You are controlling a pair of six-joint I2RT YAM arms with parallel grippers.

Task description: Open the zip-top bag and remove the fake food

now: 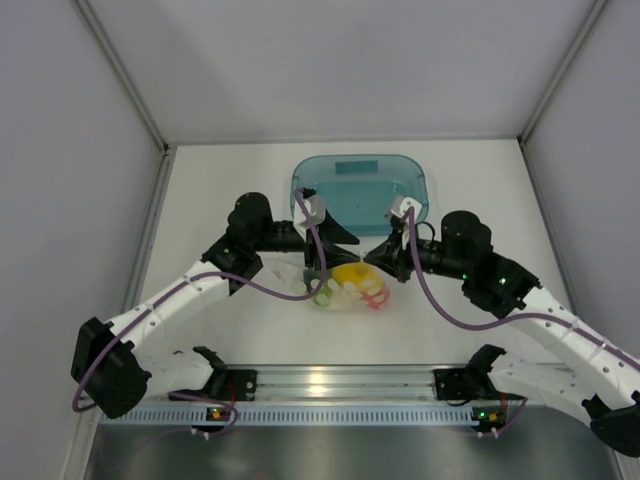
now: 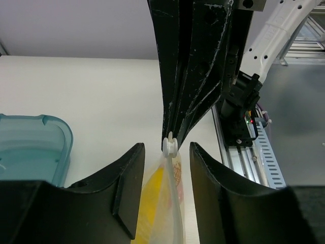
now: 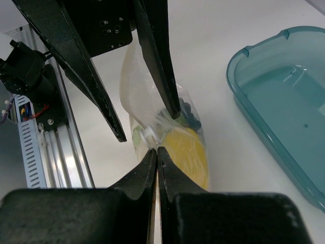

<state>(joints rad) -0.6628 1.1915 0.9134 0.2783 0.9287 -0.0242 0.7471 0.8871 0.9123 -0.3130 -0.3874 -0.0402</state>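
One side is held: the right gripper (image 3: 157, 151) pinches the zip-top bag (image 3: 133, 86) at its top, beside the white slider (image 3: 149, 135), to steady it. The left gripper (image 2: 167, 148) is spread wide around that edge, gripping nothing. The fake food (image 3: 190, 150) sits inside, near the teal tray (image 3: 274, 101)

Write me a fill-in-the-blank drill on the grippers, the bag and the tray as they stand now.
1. The right gripper is ___ on the top edge of the zip-top bag.
2. The left gripper is ___, one finger on each side of the bag.
3. The colour of the tray beyond the bag is ___.
4. The fake food showing through the bag nearest the right gripper is ___ in colour.

Missing words: shut; open; teal; yellow.
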